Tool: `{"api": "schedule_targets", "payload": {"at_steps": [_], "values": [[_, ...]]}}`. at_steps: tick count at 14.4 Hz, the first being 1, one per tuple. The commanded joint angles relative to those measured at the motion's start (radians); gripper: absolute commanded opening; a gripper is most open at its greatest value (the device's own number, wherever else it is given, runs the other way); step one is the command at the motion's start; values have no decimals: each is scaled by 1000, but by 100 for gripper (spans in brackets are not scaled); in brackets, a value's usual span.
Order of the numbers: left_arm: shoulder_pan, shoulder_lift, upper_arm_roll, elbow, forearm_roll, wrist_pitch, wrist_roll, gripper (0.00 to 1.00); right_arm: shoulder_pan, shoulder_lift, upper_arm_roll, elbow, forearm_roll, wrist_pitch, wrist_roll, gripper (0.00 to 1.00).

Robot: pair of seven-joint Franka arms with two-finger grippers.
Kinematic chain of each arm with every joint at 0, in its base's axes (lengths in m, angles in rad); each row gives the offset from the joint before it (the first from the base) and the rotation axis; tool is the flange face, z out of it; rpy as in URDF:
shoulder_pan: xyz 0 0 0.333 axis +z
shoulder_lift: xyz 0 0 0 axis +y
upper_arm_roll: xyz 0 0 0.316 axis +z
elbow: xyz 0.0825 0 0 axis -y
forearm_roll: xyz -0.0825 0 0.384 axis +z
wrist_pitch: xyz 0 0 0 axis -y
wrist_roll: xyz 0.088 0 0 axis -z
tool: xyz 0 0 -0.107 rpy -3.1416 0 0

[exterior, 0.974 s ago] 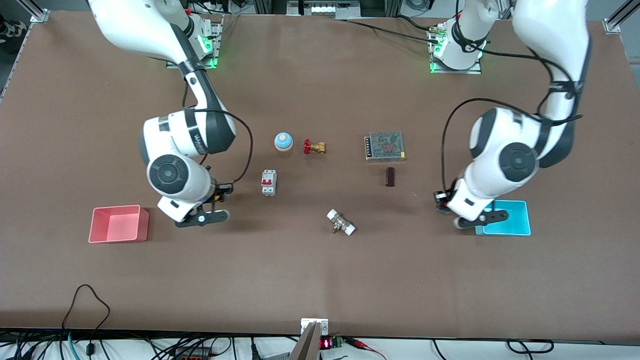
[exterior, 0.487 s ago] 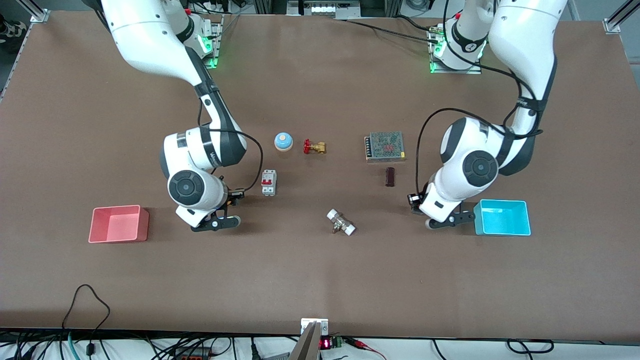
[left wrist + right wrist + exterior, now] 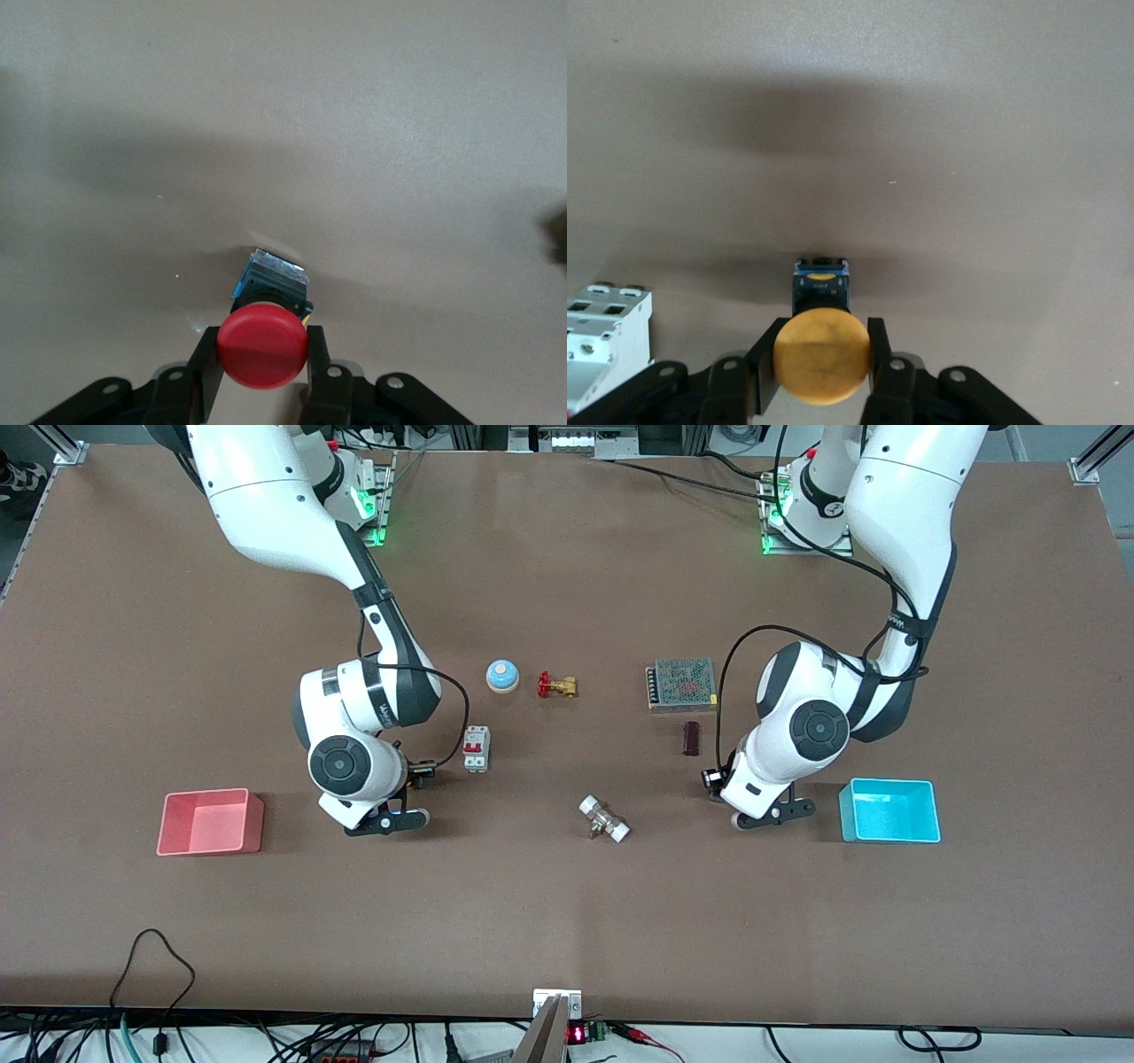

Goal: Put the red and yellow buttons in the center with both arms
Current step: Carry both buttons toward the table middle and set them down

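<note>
My right gripper (image 3: 822,343) is shut on the yellow-orange button (image 3: 821,356), gripping its round cap, with the black body pointing at the table. In the front view this gripper (image 3: 423,769) hangs low over the brown table (image 3: 567,903), beside the circuit breaker. My left gripper (image 3: 263,343) is shut on the red button (image 3: 262,347) by its cap. In the front view it (image 3: 711,779) hangs low over bare table between the dark block and the cyan bin. Both buttons are almost hidden in the front view.
A white circuit breaker (image 3: 476,747), a blue bell (image 3: 501,676), a brass valve (image 3: 556,685), a mesh power supply (image 3: 681,684), a dark block (image 3: 691,738) and a white-ended fitting (image 3: 604,819) ring the middle. A pink bin (image 3: 211,822) and a cyan bin (image 3: 889,810) stand at the ends.
Both arms have carried their buttons toward the table's middle. The right gripper went from near the pink bin toward the breaker, the left gripper away from the cyan bin.
</note>
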Motion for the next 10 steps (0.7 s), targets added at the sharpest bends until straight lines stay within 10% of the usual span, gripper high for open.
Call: {"api": "schedule_targets", "payload": {"at_steps": [1,4,7,10], "values": [[-4,-1,-1,0,-18,11,-4,48,7,11,-8,-12,15,14,18,31],[2,-19,1,9,-18,2,-2,69,10,5,-8,-7,17,10,59,100],[13,-74,11,9,-15,-6,-2,96,27,-52,-9,-2,15,-1,99,100],[16,-139,39,9,-3,-59,7,100,24,-148,-9,1,15,-38,101,100]]}}
